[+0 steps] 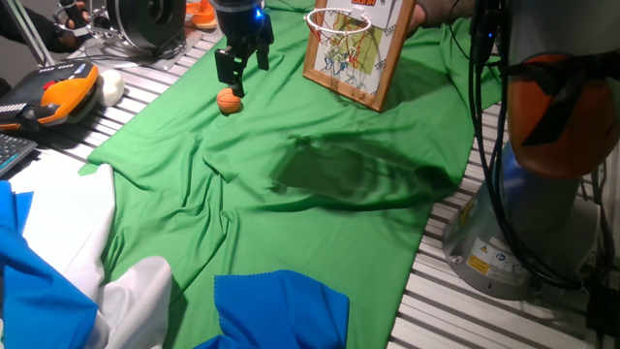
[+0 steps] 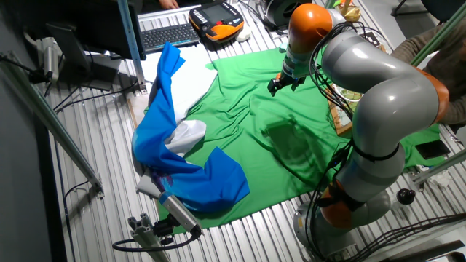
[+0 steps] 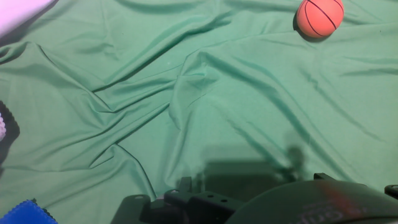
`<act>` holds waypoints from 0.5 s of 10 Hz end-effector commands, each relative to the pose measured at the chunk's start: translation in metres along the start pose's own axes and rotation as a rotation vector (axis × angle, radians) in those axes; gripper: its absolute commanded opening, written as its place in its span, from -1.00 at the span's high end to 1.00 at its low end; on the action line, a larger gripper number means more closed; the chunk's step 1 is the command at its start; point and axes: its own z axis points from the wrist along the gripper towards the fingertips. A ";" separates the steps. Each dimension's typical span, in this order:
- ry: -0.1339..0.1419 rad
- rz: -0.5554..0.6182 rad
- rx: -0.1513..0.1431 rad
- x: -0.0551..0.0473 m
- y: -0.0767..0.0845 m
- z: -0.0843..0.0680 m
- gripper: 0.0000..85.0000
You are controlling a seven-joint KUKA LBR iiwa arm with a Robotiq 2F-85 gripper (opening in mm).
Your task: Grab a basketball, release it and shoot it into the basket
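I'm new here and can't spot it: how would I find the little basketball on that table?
Start with the big green cloth spread over the table, then go to its far edge, where the toy hoop's wooden-framed backboard stands. Beside that hangs the robot's black claw, and the basketball lies on the cloth off to one side of it. It is tiny, orange with thin dark lines, unlike the white ball off the cloth.

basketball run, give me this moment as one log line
phase: approach | basketball: loose on green cloth, not held | gripper: high, off to one side of ball, fingers empty | basket: upright at far edge, no ball in it
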 end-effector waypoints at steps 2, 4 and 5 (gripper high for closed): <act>0.206 0.040 0.166 0.000 0.000 0.000 1.00; 0.207 0.036 0.166 0.000 0.000 0.000 1.00; 0.205 0.034 0.165 0.000 0.000 0.000 1.00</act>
